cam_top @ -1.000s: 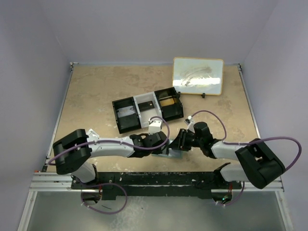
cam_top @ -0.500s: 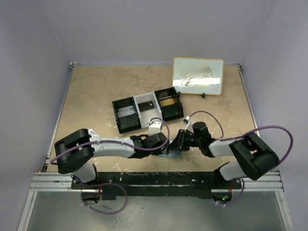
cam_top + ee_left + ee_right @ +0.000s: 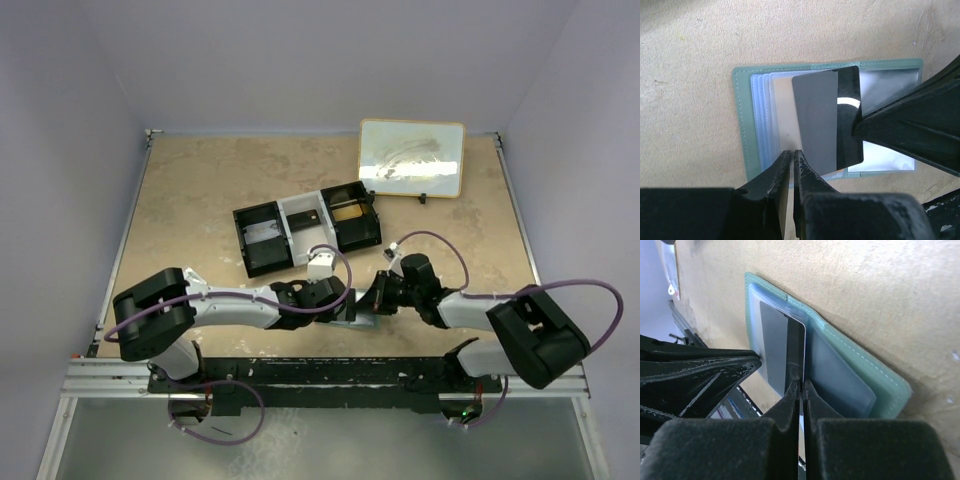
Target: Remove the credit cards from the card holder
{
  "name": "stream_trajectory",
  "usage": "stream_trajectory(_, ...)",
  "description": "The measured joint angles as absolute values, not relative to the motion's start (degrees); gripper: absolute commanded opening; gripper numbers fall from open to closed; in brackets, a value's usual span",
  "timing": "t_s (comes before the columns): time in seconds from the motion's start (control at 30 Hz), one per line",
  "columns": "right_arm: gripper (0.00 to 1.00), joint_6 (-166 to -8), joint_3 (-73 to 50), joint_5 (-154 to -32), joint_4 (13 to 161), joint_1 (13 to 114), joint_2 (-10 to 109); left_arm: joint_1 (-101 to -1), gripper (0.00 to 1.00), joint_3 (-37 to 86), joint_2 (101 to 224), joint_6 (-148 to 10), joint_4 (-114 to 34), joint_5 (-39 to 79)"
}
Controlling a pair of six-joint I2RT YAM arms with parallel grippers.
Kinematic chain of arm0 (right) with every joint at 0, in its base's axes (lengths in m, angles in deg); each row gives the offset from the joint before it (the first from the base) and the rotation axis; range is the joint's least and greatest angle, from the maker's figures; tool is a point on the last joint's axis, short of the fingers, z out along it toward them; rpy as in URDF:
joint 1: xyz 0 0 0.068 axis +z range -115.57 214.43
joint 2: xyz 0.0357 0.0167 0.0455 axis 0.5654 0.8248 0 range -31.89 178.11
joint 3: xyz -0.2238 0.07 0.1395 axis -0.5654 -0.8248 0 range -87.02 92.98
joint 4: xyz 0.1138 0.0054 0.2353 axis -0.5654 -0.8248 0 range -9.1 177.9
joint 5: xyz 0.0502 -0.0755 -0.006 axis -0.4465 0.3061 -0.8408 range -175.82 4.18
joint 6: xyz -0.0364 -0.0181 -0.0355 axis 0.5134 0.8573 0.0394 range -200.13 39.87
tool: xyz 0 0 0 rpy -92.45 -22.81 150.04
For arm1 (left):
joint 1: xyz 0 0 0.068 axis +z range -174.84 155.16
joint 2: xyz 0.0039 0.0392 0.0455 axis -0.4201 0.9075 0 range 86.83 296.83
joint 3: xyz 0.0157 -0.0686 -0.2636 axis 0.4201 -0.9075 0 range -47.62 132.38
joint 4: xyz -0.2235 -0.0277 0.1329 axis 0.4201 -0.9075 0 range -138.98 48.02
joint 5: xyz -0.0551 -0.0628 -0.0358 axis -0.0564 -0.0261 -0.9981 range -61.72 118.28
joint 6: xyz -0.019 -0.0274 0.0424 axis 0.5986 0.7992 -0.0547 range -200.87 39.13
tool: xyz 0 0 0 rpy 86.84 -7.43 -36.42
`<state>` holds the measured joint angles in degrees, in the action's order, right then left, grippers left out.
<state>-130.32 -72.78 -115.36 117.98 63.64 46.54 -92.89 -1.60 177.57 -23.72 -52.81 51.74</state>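
- My right end effector (image 3: 801, 385) is clenched on the edge of the dark card (image 3: 825, 125), with the thin card caught between the two fingertips.
- The dark card lies tilted across the open card holder (image 3: 746, 125). It covers part of the light blue sleeves and reaches over the middle fold.
- The card holder lies open and flat on the table (image 3: 690, 75), near the front edge and between my two arms. Its green border shows all round.
- My left end effector (image 3: 791, 156) sits over the near edge of the card holder. Its fingers are pinched almost together on what looks like a sleeve edge, just beside the card's lower corner.
- The two end effectors face each other across the card holder, close together but apart.
- Behind them stands the three-compartment tray (image 3: 296, 212), well clear of the card holder. Something tan lies in its right compartment, but it is too small for me to identify.
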Motion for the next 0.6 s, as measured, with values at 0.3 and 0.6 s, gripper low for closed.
stream_trajectory(0.3, 0.06, -129.6, -72.6, -112.0, 110.4, 63.3, 41.5, -93.1, 0.05, -1.6, 177.6, -22.7, -53.1, 52.5)
stream_trajectory(0.6, 0.09, -130.7, -72.6, -112.2, 111.3, 63.2, 42.6, -93.6, 0.16, -1.2, 176.9, -23.1, -55.3, 52.5)
